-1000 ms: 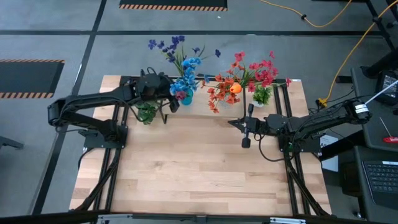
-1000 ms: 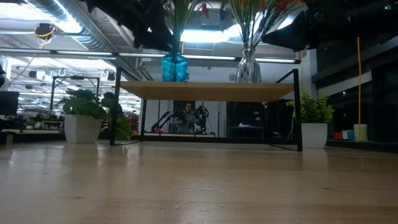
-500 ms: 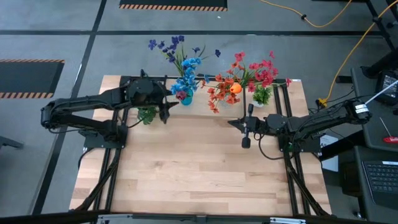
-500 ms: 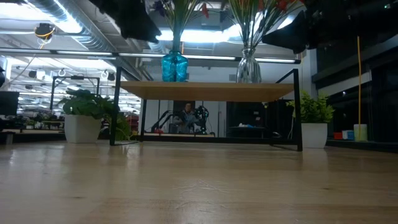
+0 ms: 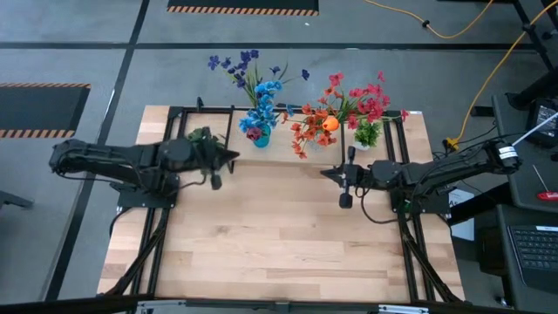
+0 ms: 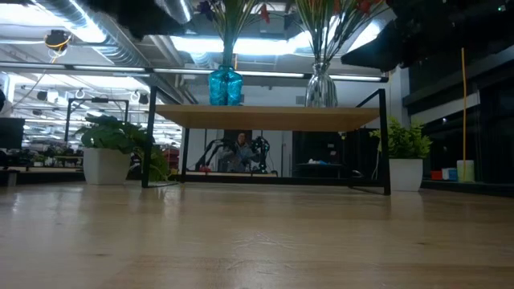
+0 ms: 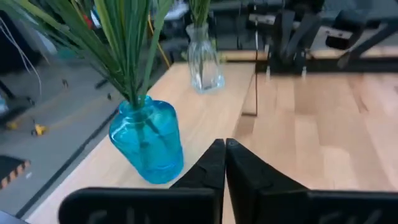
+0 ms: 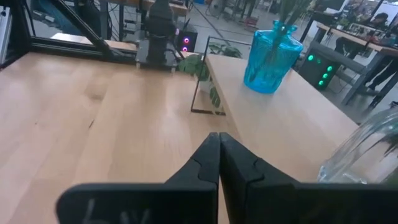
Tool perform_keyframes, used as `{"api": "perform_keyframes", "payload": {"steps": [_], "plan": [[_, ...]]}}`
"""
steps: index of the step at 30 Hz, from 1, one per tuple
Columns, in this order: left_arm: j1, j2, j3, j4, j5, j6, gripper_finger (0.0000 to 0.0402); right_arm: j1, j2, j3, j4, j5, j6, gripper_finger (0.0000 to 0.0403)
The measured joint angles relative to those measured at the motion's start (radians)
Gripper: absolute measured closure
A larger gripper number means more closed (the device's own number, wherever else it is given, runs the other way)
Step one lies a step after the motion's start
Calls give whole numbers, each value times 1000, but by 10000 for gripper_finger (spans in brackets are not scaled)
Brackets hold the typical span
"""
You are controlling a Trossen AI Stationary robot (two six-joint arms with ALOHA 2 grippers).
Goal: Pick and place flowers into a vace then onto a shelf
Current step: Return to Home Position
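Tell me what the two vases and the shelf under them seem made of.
Blue vase: likely tinted glass, glossy; see-through with bright highlights, though plastic is possible. Clear vase: colourless glass or plastic, shiny and transparent. Shelf: light wood-look plank, matt, on thin black legs, probably painted metal.

The low view's top edge cuts off most of the blooms of the long green-stemmed artificial flowers; stems and a few red and dark purple blooms show. The clear glass vase in the right wrist view is blurred and cropped at the edge.
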Motion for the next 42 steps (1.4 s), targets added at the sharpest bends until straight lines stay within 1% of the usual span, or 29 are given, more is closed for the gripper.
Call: {"api": "perform_keyframes", "payload": {"steps": [4,6,9,12,14,18,19,22,23,26,30,33,35,38,39,42], "plan": [[-90,-102,-171,155,-95,26,397,9,-26,-2,0,1,12,395],[-125,-164,-256,219,-106,25,400,20,-43,-12,3,1,26,395],[-159,-264,-379,291,-80,19,400,31,-65,-31,0,0,23,395],[-169,-362,-478,349,-56,49,399,31,-89,-44,16,0,16,395],[-168,-432,-521,375,-21,77,400,31,-110,-53,16,0,-3,395],[-153,-572,-578,360,7,81,400,28,-183,-62,8,-2,-28,395],[-149,-602,-596,359,11,78,400,26,-207,-62,-6,-28,-30,395],[-134,-690,-664,352,15,80,401,8,-287,-62,-89,-152,-42,395],[-130,-717,-685,342,15,84,400,4,-318,-62,-117,-173,-37,395],[-115,-790,-684,300,16,86,399,-9,-412,-66,-189,-172,-27,395],[-100,-794,-684,300,41,95,401,-21,-559,-139,-223,-173,-55,395],[-87,-792,-684,269,34,66,399,-36,-695,-200,-269,-172,-58,395],[-79,-793,-684,276,30,59,399,-49,-790,-222,-343,-172,-52,395],[-69,-793,-683,276,29,60,400,-66,-935,-226,-487,-175,6,397],[-66,-793,-684,276,28,60,400,-66,-959,-225,-513,-176,22,398],[-50,-792,-684,280,26,66,399,-66,-943,-223,-518,-192,19,400]]}}
